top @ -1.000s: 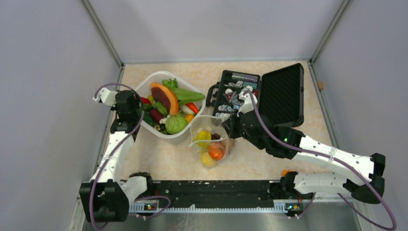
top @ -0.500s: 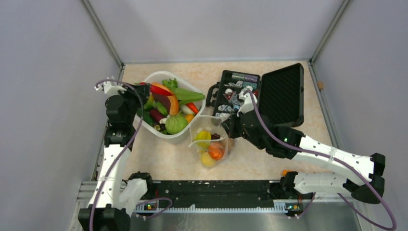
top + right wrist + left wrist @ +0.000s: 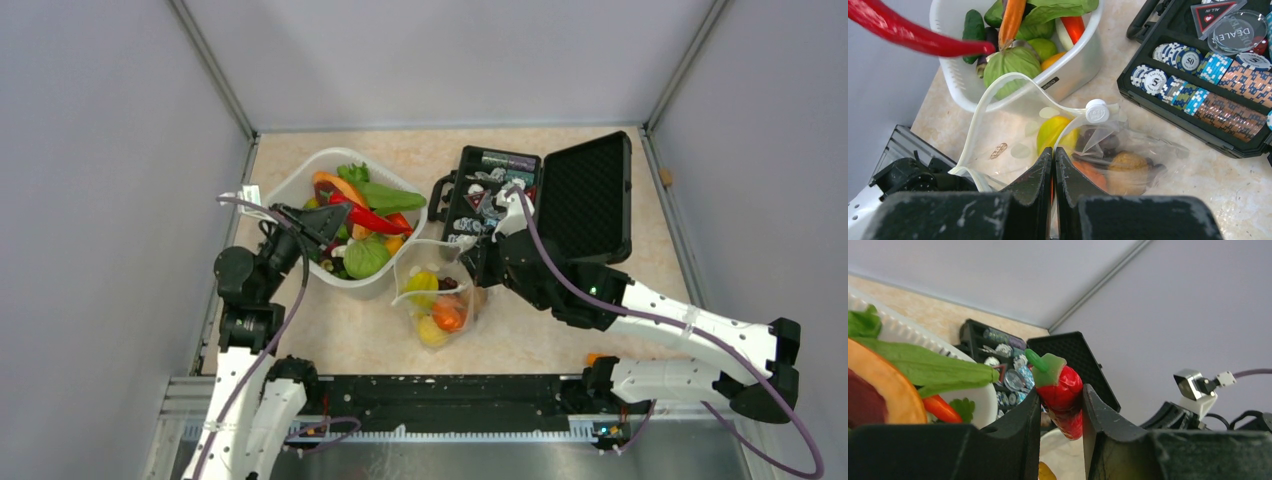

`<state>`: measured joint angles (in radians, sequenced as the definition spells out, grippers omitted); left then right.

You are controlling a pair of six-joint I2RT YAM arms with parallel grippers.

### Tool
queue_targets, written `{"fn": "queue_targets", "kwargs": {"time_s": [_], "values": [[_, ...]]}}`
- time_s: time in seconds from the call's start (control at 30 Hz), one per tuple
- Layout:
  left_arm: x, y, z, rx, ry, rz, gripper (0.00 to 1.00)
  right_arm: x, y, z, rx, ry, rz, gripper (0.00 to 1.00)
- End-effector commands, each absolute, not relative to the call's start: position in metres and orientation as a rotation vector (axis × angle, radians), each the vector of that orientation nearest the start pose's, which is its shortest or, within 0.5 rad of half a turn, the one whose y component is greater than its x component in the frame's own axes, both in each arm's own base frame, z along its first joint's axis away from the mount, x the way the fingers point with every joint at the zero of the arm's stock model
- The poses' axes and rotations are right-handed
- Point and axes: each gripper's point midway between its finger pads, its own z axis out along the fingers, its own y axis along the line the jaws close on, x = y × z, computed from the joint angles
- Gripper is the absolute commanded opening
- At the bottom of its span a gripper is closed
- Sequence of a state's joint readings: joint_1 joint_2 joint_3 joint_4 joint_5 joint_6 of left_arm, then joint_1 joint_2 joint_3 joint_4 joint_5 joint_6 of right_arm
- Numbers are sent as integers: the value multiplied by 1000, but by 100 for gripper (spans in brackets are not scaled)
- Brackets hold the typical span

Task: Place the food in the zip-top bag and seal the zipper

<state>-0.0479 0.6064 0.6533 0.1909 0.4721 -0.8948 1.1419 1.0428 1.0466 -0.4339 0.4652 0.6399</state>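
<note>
While clear above basket rim [image 3: 1075,70], pepper [image 3: 908,35].

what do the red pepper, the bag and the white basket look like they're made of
red pepper: probably moulded plastic or rubber, glossy, with bright highlights on smooth skin.
bag: thin clear plastic film, see-through, wrinkled, shiny.
white basket: likely rigid plastic, smooth semi-matte walls that hold their shape.
</note>
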Motion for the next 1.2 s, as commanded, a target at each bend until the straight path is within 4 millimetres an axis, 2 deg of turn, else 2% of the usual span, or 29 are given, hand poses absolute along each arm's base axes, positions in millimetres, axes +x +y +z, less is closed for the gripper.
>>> {"fn": "queue_targets", "kwargs": {"time_s": [0.0,0.17,0.37,0.43,0.63,0.8,1.03,1.17], "values": [[235,-140,359,-128,1423,-1222,13,195,293,286,-176,1969,759,4],[225,-157,352,-44,1442,-1263,13,195,295,287,-178,1970,767,4],[210,-192,344,157,1441,-1288,10,194,295,289,-173,1968,775,4],[210,-200,339,188,1460,-1284,10,194,294,288,-169,1969,774,4],[224,-209,313,177,1526,-1204,10,193,291,291,-160,1961,785,3],[227,-221,305,148,1527,-1207,8,193,289,291,-149,1959,787,4],[225,-243,285,156,1538,-1169,14,193,289,291,-150,1960,784,4],[222,-251,269,158,1555,-1134,22,193,288,291,-149,1960,779,3]]}}
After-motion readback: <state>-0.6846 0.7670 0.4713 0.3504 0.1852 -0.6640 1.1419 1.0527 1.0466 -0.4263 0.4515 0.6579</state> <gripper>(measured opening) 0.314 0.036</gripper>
